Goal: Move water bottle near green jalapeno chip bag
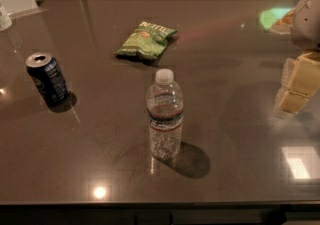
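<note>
Now the gripper (298, 85) hangs at the right edge, spread open; it should take the upright bottle (164, 116) mid-body, squarely, then set it beside the bag (145, 40).

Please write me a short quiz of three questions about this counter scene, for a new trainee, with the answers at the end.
1. True or false: the water bottle lies on its side, touching the green jalapeno chip bag.
2. Which of these is furthest to the picture's left? A) the soda can B) the water bottle C) the green jalapeno chip bag
3. Fill in: the end effector is at the picture's ____ edge, apart from the water bottle.
Key: 1 false, it stands upright, apart from the bag; 2 A; 3 right.
</note>
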Robot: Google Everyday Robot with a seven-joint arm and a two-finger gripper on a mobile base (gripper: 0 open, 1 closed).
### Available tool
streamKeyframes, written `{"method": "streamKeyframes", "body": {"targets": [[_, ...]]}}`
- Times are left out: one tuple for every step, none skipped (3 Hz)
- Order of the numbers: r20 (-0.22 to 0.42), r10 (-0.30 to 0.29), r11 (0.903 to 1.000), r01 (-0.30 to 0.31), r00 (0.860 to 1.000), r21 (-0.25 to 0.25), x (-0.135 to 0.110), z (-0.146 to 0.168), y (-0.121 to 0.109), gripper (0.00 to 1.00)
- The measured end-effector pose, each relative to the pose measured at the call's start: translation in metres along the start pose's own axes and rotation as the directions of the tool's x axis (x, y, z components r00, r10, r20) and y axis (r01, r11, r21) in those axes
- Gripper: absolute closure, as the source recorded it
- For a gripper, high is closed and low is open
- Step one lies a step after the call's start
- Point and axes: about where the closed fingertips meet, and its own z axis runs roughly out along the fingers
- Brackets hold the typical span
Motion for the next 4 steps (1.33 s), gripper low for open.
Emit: {"method": "streamKeyframes", "body": {"targets": [[0.0, 0.0, 1.0, 0.0, 1.0, 0.0, 0.0, 0.0, 0.0, 0.0], [0.064, -0.016, 0.9991, 0.018, 0.998, -0.038, -0.009, 0.006, 0.007, 0.0], [0.18, -0.028, 0.9889, 0.053, 0.983, -0.139, -0.034, 0.026, 0.026, 0.0], [0.293, -0.004, 0.9714, 0.074, 0.956, -0.226, -0.058, 0.045, 0.042, 0.0]]}}
